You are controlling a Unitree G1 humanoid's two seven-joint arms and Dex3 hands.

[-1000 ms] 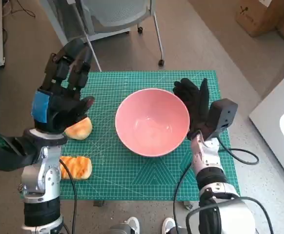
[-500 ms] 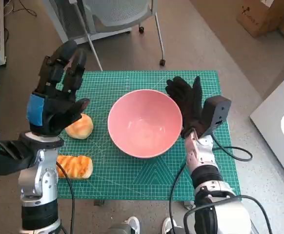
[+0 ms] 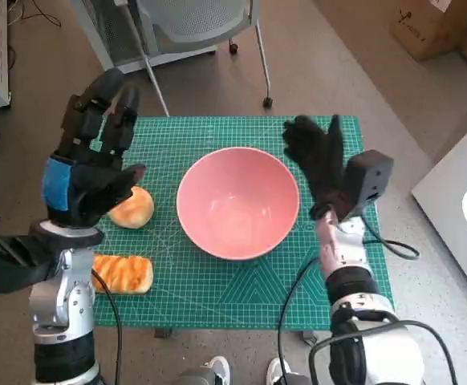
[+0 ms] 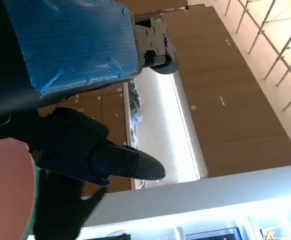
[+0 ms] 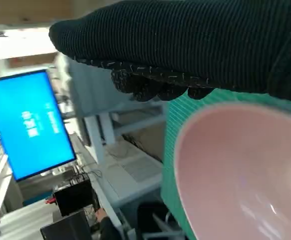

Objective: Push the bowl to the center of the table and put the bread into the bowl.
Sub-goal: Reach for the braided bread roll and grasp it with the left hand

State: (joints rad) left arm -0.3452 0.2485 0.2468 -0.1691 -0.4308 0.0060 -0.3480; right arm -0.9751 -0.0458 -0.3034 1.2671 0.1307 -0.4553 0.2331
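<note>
From the head view I see one pink bowl (image 3: 237,202) sitting about mid-mat on the green cutting mat (image 3: 217,281), empty inside. Two breads lie toward my left: a round bun (image 3: 131,208) just beside the bowl's rim without touching it, and a flat toasted piece (image 3: 123,273) nearer the front edge of the mat, well apart from the bowl. My left hand (image 3: 89,172) is raised above the bun, fingers spread apart and holding nothing. My right hand (image 3: 318,164) stands upright beside the bowl's right rim, fingers extended, also holding nothing; whether the glove touches the rim I cannot tell from here. There is bare mat in front of the bowl and behind it, up to the far edge. Beyond that edge stands one chair (image 3: 193,24), and a cardboard box (image 3: 430,24) sits on the floor at the far right.

The left wrist view shows the blue-taped left hand (image 4: 75,100) with its fingers (image 4: 120,162) extended and nothing between them. A sliver of the pink bowl (image 4: 5,190) shows at the picture's edge; neither bread is visible here.

The right wrist view shows the gloved right hand (image 5: 185,45) close over the bowl (image 5: 240,175), with a strip of mat (image 5: 173,150) beside the rim, plus one blue screen (image 5: 28,122) the head view lacks.
</note>
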